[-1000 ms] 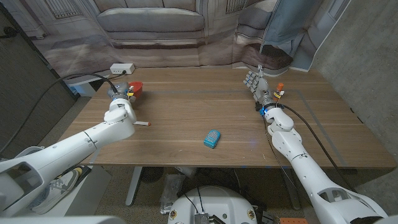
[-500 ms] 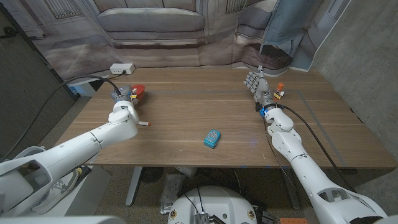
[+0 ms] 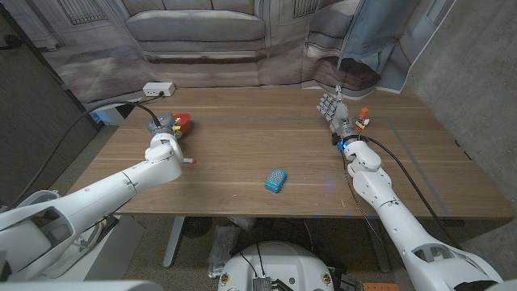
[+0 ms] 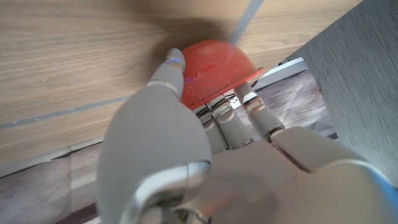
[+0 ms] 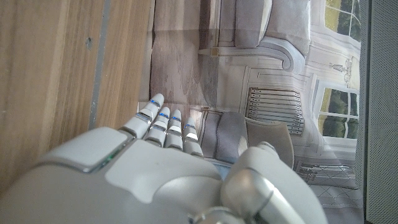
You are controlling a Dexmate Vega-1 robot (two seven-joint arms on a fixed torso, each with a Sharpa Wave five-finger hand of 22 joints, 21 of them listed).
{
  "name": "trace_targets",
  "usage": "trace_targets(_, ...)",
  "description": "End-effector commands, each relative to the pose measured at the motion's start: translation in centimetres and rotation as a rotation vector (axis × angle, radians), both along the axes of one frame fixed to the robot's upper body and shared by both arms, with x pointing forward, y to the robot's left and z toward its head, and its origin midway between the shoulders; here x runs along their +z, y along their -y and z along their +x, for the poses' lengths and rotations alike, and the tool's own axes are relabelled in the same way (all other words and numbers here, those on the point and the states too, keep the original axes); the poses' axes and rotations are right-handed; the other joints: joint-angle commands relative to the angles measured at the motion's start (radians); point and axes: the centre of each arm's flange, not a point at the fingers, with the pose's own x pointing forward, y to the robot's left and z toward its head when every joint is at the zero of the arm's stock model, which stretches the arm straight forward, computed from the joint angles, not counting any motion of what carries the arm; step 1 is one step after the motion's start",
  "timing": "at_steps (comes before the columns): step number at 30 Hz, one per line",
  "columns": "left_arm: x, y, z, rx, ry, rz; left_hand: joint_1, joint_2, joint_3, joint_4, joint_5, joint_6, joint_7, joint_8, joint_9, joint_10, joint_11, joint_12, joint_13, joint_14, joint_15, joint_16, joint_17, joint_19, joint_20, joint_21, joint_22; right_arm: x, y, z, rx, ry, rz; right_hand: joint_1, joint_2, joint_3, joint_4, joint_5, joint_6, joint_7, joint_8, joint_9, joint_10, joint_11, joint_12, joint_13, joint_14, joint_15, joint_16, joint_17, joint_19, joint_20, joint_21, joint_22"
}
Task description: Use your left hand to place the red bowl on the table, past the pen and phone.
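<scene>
My left hand (image 3: 165, 126) grips the red bowl (image 3: 183, 121) by its rim near the table's back-left corner. In the left wrist view the fingers (image 4: 219, 111) hook over the rim of the speckled red bowl (image 4: 214, 65), which is close to the wood; I cannot tell if it touches. The pen (image 3: 190, 162), white with a red end, lies just to the right of my left forearm. The teal-cased phone (image 3: 275, 179) lies near the table's front middle. My right hand (image 3: 331, 107) stands upright at the back right, fingers straight, holding nothing.
A white power strip (image 3: 157, 88) with a black cable lies at the table's (image 3: 266, 137) back-left edge, just beyond the bowl. The table's left edge runs close to my left arm. A draped backdrop hangs behind the table.
My left hand has carried the red bowl a little to the right and nearer, further onto the table. The right arm, pen and phone have not moved.
</scene>
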Motion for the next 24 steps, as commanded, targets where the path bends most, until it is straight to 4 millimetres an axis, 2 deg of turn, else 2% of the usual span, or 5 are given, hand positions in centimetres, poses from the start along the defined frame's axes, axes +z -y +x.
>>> trace_targets(1, -0.68, 0.46, 1.09, -0.006, -0.027, 0.001, 0.001, 0.010, 0.072, 0.062, 0.007, 0.073, 0.063, -0.003, 0.008, 0.006, -0.005, 0.003, 0.005, 0.008, -0.010, 0.008, 0.007, -0.008, -0.130, 0.002, 0.003, -0.34, 0.17, -0.02, -0.002, -0.005, 0.001, 0.011, 0.000, -0.008, 0.001, -0.002, 0.009, 0.002, 0.003, 0.003, 0.009, 0.003, -0.003, 0.003, 0.006, 0.004, -0.005, 0.005, 0.008, -0.004, -0.001, 0.004)
trace_targets(15, -0.81, 1.30, 1.67, -0.027, -0.047, 0.000, -0.005, 0.012, 0.075, 0.066, 0.005, 0.055, 0.044, -0.006, 0.008, -0.014, -0.016, -0.009, -0.003, 0.001, -0.012, 0.005, 0.015, -0.026, -0.133, -0.001, 0.005, -0.46, 0.54, -0.36, -0.003, -0.003, 0.001, 0.012, 0.001, -0.009, 0.001, -0.002, 0.010, 0.002, 0.003, 0.003, 0.010, 0.003, -0.003, 0.003, 0.007, 0.004, -0.005, 0.005, 0.008, -0.005, -0.001, 0.004)
trace_targets(18, -0.79, 1.28, 1.51, -0.028, -0.050, -0.006, -0.022, 0.016, 0.075, 0.076, 0.002, 0.040, 0.044, -0.013, 0.005, -0.029, -0.024, -0.025, -0.029, -0.023, -0.009, -0.003, 0.014, -0.038, -0.126, -0.005, 0.005, -0.51, 0.53, -0.43, -0.003, -0.002, -0.004, 0.012, 0.001, -0.010, 0.001, -0.002, 0.009, 0.002, 0.003, 0.003, 0.010, 0.003, -0.003, 0.003, 0.007, 0.005, -0.005, 0.005, 0.008, -0.004, -0.001, 0.004)
trace_targets(21, -0.78, 1.26, 1.38, -0.020, -0.058, -0.012, -0.039, 0.016, 0.075, 0.085, 0.000, 0.011, 0.046, -0.028, 0.003, -0.058, -0.022, -0.037, -0.051, -0.053, -0.005, -0.011, 0.011, -0.046, -0.124, -0.007, 0.004, -0.56, 0.56, -0.54, -0.003, -0.003, 0.002, 0.012, 0.001, -0.010, 0.001, -0.002, 0.010, 0.002, 0.003, 0.003, 0.010, 0.002, -0.003, 0.003, 0.007, 0.004, -0.005, 0.005, 0.008, -0.004, -0.001, 0.004)
trace_targets(24, -0.79, 1.20, 1.23, -0.024, -0.062, -0.017, -0.062, 0.009, 0.069, 0.095, -0.003, -0.018, 0.038, -0.040, 0.003, -0.082, -0.018, -0.042, -0.072, -0.087, -0.002, -0.017, 0.005, -0.052, -0.119, -0.009, 0.003, -0.52, 0.57, -0.64, -0.003, -0.003, 0.007, 0.012, 0.002, -0.010, 0.001, -0.002, 0.010, 0.002, 0.003, 0.003, 0.010, 0.003, -0.003, 0.003, 0.008, 0.004, -0.005, 0.005, 0.008, -0.004, -0.001, 0.004)
